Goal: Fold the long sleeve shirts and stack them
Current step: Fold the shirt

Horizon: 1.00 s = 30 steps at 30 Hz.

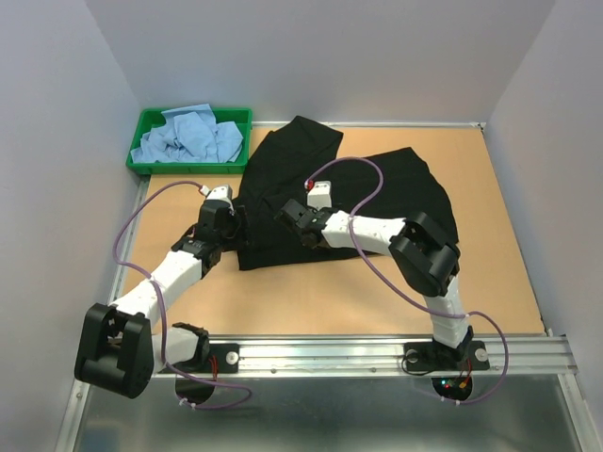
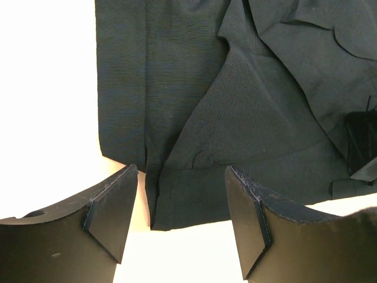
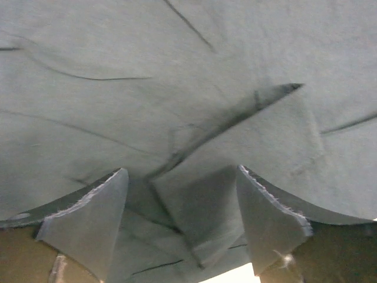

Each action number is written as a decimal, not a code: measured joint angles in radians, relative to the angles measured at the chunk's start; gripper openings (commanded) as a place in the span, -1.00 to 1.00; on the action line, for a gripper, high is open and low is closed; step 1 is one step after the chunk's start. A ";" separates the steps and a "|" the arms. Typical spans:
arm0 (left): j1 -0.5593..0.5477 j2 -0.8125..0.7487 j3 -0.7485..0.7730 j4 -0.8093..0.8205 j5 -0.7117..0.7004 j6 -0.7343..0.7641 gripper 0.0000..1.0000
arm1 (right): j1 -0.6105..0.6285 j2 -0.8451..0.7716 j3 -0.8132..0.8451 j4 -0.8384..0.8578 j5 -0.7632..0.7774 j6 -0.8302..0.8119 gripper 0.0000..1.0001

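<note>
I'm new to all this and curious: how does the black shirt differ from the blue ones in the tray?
The black shirt lies spread on the table; the blue shirts sit crumpled in a heap in the green tray. The left gripper and right gripper are at the black shirt, not the blue shirts. Both are soft cloth.

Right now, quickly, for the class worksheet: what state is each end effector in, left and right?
Left end effector: open, astride the black shirt edge, gripping nothing.
Right end effector: open, a fold of the black shirt between its fingers, not pinched.
</note>
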 measured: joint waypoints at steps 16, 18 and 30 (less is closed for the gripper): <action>0.000 0.000 0.002 0.000 0.002 0.000 0.44 | -0.001 0.005 -0.016 -0.071 0.104 0.049 -0.73; 0.000 0.000 0.002 0.000 0.004 0.000 0.44 | -0.001 -0.005 -0.033 -0.076 0.106 0.061 -0.99; 0.000 0.012 0.002 0.000 0.022 -0.001 0.44 | -0.018 -0.181 -0.038 -0.089 0.171 0.023 -0.99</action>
